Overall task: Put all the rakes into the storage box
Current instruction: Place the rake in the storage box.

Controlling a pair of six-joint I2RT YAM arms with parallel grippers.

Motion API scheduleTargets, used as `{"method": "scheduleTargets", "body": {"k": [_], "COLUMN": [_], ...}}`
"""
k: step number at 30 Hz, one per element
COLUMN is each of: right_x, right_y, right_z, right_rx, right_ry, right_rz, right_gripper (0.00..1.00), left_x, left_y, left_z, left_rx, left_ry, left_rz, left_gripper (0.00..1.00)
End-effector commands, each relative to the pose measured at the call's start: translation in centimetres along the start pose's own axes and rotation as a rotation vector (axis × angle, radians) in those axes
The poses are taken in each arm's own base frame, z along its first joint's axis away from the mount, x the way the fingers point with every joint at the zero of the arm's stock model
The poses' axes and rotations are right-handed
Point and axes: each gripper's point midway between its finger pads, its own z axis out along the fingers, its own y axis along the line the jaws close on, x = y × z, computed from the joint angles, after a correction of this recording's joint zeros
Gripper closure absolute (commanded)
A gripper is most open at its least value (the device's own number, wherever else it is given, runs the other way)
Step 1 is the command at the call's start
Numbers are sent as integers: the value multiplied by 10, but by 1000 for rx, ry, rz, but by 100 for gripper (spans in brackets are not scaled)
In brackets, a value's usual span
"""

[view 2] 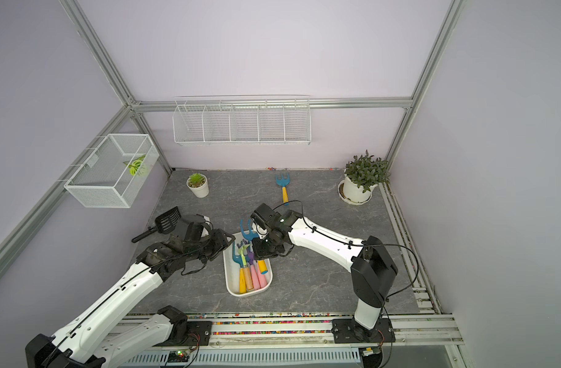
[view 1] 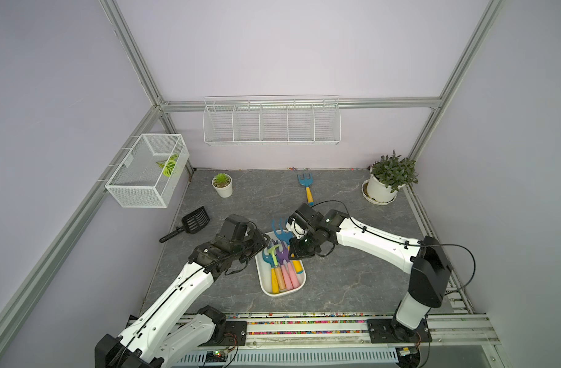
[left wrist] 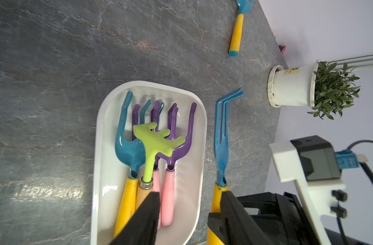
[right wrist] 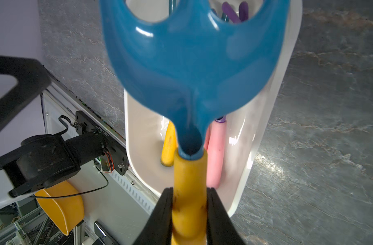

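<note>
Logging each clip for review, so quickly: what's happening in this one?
The right gripper has its fingers shut on the yellow handle of a blue rake, holding it over the white storage box, not yet laid in. Four rakes already lie inside. The left gripper hovers open and empty beside the box. A spare rake lies on the table.

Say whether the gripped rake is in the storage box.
Out: the right gripper holds the blue rake aloft, outside the storage box.

In the right wrist view the rake (right wrist: 192,63) near the storage box (right wrist: 136,127) looks blurred, its tines cut off by the edge.
</note>
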Motion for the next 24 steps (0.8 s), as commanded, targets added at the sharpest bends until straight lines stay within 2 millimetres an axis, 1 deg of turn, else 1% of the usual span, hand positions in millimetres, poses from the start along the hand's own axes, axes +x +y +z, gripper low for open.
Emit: {"method": "scheduleTargets", "body": {"k": [1, 8, 15, 22, 24], "right_x": [6, 15, 13, 13, 14], "right_y": [0, -4, -1, -1, 0], "right_z": [1, 13, 19, 23, 23], "right_rx": [4, 2, -6, 6, 6], "right_ry": [12, 30, 29, 36, 36], "right_rz": [18, 42, 49, 46, 39], "right_gripper": [100, 100, 100, 100, 96], "left_x": [-3, -10, -13, -13, -13], "left_y": [2, -2, -8, -6, -5], "left_z": [-3, 0, 3, 0, -1], "left_rx": [-6, -4, -1, 2, 3], "left_ry": [-9, -6, 6, 1, -4], "left_rz": [-10, -7, 14, 9, 7], "left_gripper": [48, 48, 48, 48, 48]}}
